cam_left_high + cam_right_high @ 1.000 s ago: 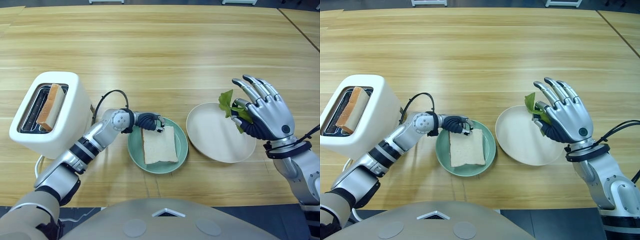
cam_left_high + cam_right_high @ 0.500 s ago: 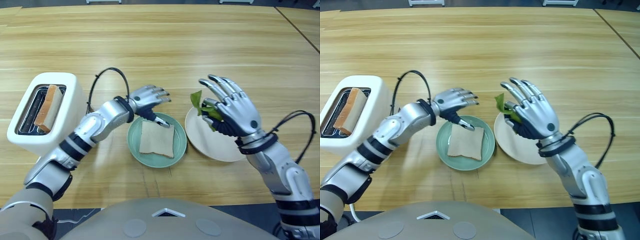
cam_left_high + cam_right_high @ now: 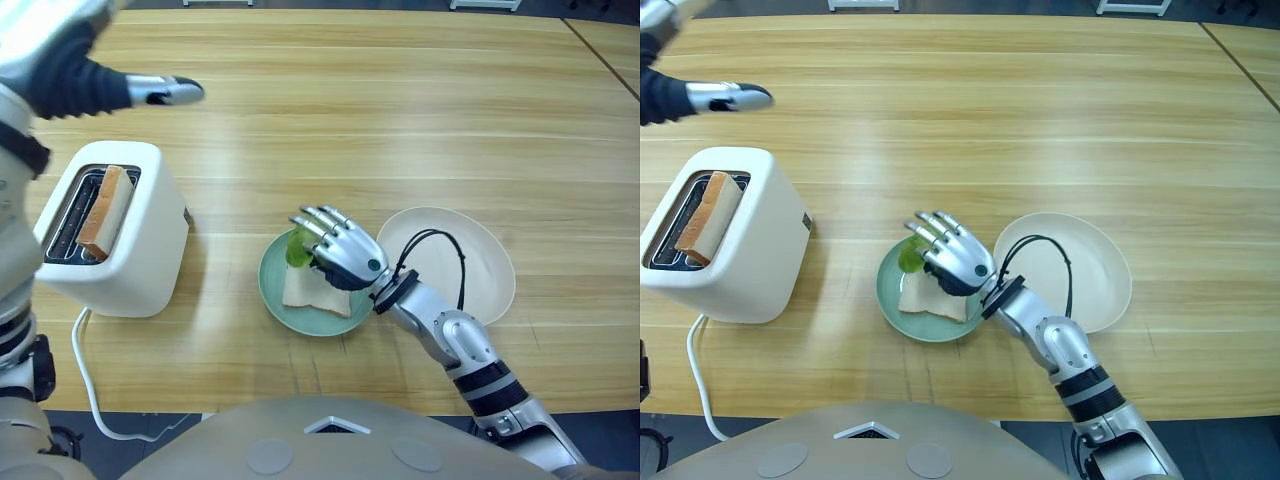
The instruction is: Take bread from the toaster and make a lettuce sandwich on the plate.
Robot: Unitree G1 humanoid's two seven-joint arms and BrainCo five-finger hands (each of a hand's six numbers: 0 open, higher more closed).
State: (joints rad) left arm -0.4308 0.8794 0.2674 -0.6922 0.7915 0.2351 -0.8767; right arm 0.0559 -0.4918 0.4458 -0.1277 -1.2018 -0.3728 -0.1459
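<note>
A white toaster (image 3: pixel 120 240) stands at the left with one bread slice (image 3: pixel 105 208) upright in its slot. A second bread slice (image 3: pixel 318 298) lies flat on the green plate (image 3: pixel 271 290) in the middle. My right hand (image 3: pixel 342 256) hovers over that plate's far-right part, shut on a green lettuce leaf (image 3: pixel 298 248) that hangs just above the bread's left corner. My left hand (image 3: pixel 95 82) is raised high at the top left, beyond the toaster, holding nothing, with an outstretched finger (image 3: pixel 732 96).
An empty beige plate (image 3: pixel 485 268) sits right of the green plate, partly behind my right forearm. The toaster's white cord (image 3: pixel 88 375) trails toward the table's near edge. Bare wooden table stretches across the far side.
My right hand carried the lettuce left, from over the beige plate to over the bread on the green plate. My left hand rose from the green plate to the top left.
</note>
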